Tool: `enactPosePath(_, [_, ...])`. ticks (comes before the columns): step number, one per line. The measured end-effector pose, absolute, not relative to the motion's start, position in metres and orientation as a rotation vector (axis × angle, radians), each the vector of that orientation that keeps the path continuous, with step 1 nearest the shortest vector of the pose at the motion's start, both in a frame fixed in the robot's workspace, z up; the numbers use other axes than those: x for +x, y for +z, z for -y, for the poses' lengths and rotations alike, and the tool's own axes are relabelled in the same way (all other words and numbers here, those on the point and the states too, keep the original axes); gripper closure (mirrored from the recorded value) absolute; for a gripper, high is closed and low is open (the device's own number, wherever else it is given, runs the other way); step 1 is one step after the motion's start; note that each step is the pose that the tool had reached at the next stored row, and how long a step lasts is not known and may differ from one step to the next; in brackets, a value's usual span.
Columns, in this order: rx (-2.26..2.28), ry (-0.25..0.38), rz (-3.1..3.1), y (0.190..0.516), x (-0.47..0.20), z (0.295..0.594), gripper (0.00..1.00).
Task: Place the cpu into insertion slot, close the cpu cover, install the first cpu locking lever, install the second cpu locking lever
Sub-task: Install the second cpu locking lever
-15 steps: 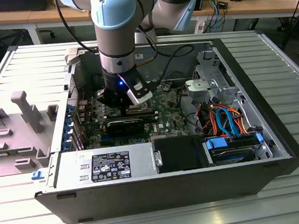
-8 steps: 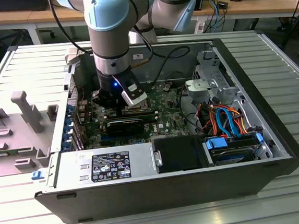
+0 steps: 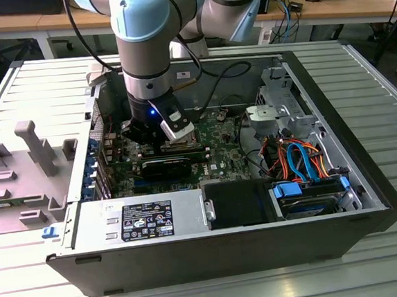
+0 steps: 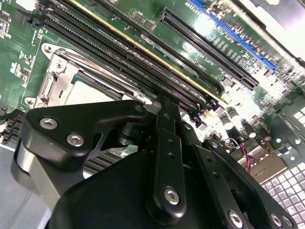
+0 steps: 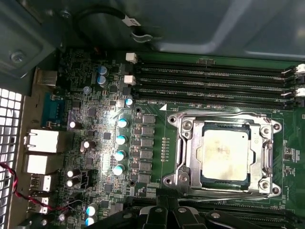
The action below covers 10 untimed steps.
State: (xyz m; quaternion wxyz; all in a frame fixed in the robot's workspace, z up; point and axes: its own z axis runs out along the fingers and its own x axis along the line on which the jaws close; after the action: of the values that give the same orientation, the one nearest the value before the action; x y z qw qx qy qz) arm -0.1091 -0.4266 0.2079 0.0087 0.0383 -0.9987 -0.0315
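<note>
In the exterior view, find the grey fixture plate point(image 3: 26, 170) at the exterior view's left, then the open computer case point(image 3: 368, 175) with the gripper point(image 3: 163, 146) lowered over the green board point(image 3: 223, 150). In the first wrist view, the cpu point(image 5: 224, 153) sits in the insertion slot point(image 5: 206, 177), with the cpu cover point(image 5: 187, 149) down around it. The claw is shut

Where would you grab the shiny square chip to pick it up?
The cpu lies flat, with the cpu cover framing its edges, so only its top is free. Probably come from straight above and pinch two opposite edges with the jaws. That looks possible only once the cover is swung away.
</note>
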Motion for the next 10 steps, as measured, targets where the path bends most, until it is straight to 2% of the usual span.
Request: enactPosePath(10, [0.161,-0.114,3.118,0.2029,-0.1091,0.4198,0.89])
